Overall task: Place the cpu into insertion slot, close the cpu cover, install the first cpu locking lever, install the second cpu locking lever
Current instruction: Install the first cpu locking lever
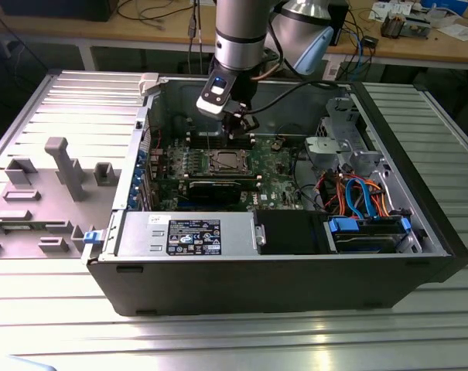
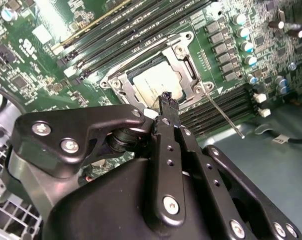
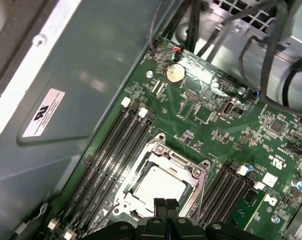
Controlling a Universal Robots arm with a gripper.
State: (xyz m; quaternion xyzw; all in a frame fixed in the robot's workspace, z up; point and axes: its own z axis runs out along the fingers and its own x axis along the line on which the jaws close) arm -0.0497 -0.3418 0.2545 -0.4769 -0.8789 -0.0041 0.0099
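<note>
Gripper: gripper point(image 3: 165, 205) was hanging just over the slot point(image 3: 125, 202); fingers point(image 3: 160, 206) pressed together with nothing between them; in the second wrist view the tip sat right above the socket's rim, couldn't tell if it was actually touching

Cpu: cpu point(image 3: 158, 186) was lying flat in the slot, silver top facing up; in the exterior view it was a pale square in the middle of the board point(image 1: 276, 185), directly under the arm point(image 1: 240, 39)

Cover: cover point(image 3: 183, 161) looked to be down over the chip, the metal frame running round it and the chip's top showing through the window

Lever: in the second wrist view a thin metal lever point(image 2: 223, 114) stuck out from one corner of the socket and ran across the memory slots point(image 2: 225, 102) toward the case floor; not tucked in alongside the frame; couldn't tell how high it stood

Board: green, memory slots banked on both sides of the socket

Case: case point(image 1: 280, 286) was lying on its side, open, on a ribbed metal table point(image 1: 218, 340); grey power box point(image 1: 191, 234) along the front wall, well apart from the socket
</note>
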